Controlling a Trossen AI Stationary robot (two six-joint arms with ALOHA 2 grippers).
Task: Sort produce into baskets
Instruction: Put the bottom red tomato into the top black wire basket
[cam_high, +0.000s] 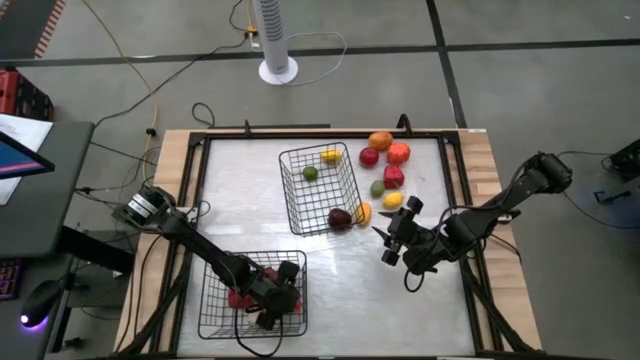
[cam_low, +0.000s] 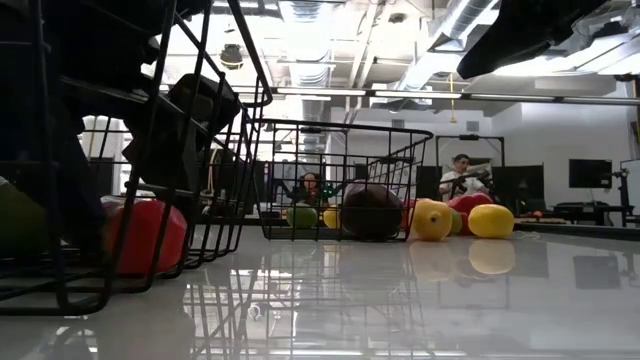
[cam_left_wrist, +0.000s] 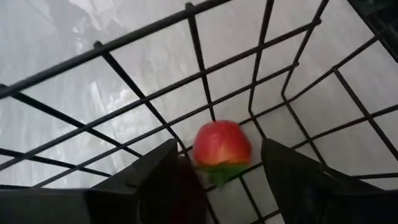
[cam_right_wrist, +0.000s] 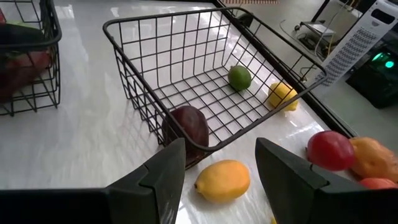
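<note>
Lemon (cam_right_wrist: 222, 180) on bench just outside far basket (cam_high: 318, 187), my right tool (cam_right_wrist: 214, 165) open above it | left tool (cam_left_wrist: 214, 168) open inside near basket (cam_high: 250, 295) over strawberry (cam_left_wrist: 222, 146) | risk: right fingers snag basket wire or nudge lemon rolling away

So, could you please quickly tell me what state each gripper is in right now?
Left gripper: open, empty, inside the near black wire-mesh basket, above a red strawberry-like toy.
Right gripper: open, empty, above a yellow lemon-shaped toy.
</note>
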